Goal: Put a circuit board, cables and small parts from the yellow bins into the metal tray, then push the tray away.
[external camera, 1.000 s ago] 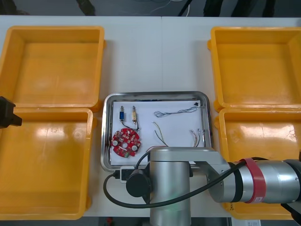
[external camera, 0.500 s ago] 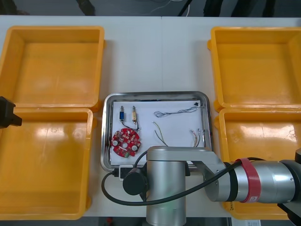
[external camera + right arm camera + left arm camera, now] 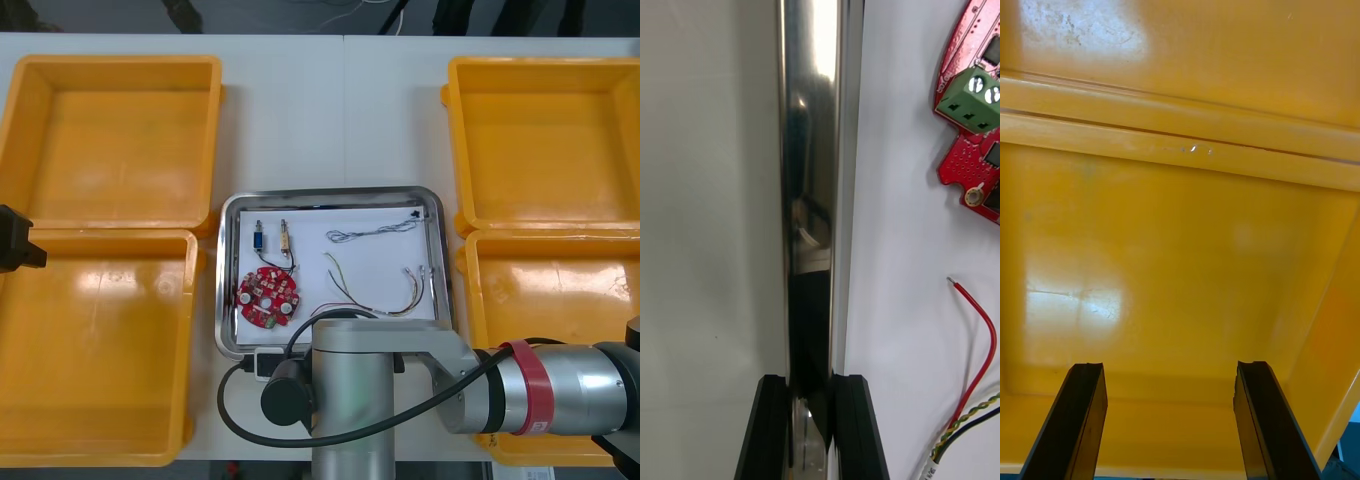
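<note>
Shiny metal tray (image 3: pixel 226 300) needs a straight, level push from my right gripper (image 3: pixel 811 386), pinching its near rim; left gripper (image 3: pixel 1169 367) idles spread over a yellow plastic bin (image 3: pixel 1180 247).

Nothing I can read from where I stand: the red board (image 3: pixel 267 297) in the tray (image 3: pixel 330 191) has small pale marks printed on it, too fine to make out, but up close in the right wrist view they are plainer
</note>
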Available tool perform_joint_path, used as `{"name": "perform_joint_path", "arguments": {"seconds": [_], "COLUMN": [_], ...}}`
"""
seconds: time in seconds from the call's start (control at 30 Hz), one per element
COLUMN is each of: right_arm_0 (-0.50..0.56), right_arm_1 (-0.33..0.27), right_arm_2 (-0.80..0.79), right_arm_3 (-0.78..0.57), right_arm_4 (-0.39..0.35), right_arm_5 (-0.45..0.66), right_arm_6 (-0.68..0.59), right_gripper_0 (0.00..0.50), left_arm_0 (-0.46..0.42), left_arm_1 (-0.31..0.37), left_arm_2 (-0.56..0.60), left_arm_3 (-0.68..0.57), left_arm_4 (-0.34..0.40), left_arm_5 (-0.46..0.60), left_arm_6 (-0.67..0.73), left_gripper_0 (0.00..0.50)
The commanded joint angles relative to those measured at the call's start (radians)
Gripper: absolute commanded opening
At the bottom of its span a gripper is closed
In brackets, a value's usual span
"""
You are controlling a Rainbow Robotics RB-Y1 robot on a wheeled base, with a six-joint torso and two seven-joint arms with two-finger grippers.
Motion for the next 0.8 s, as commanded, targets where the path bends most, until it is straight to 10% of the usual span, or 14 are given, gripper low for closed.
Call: {"name": "perform_joint_path", "arguments": {"seconds": [0.03,0.8], "right_arm_0": [0.006,-0.123], "right_arm_1": [0.018,-0.013], "right_arm_2": [0.035,0.029], "right_arm_3": [-0.011,0.009], "right_arm_4": [0.025,0.023], "right_arm_5": [-0.008,-0.023], "right_arm_6": [0.007,0.003], "right_gripper_0": [0.0,0.0], "left_arm_0": [0.015,0.015], "left_arm_1": [0.045,0.045], "left_arm_2": [0.029,0.029], "left_arm_3": [-0.028,-0.028], "left_arm_4": [-0.008,-0.008], "left_arm_5": [0.007,0.007], "left_arm_6": [-0.088,-0.088], "left_gripper_0": [0.5,0.5]}}
